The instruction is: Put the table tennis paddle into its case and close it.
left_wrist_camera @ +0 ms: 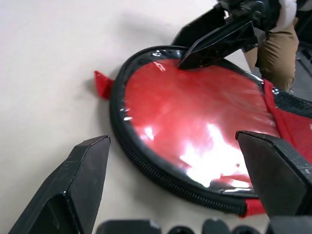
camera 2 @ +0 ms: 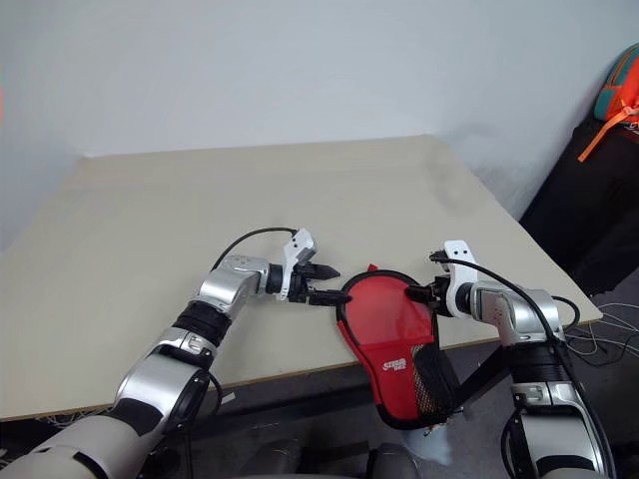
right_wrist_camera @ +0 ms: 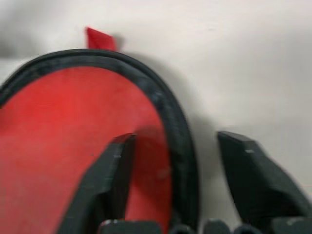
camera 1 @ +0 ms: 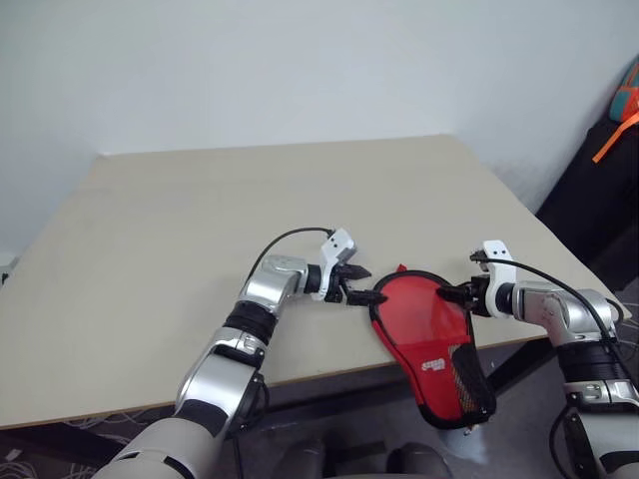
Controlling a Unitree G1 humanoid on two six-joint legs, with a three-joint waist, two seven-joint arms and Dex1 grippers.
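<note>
- Your left gripper hung over the pale beige table with its black fingers spread wide, just beside the case's rounded end.
- The red, paddle-shaped fabric case with black piping lay at the near table edge, its narrow end overhanging.
- Your right gripper straddled the case's rim, one finger on the clear panel, one outside, not yet pinching.

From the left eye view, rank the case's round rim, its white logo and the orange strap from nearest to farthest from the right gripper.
1. Case round rim, right at the right gripper.
2. White logo, lower on the case, toward the table's front edge.
3. Orange strap, far off beyond the table's right side.
</note>
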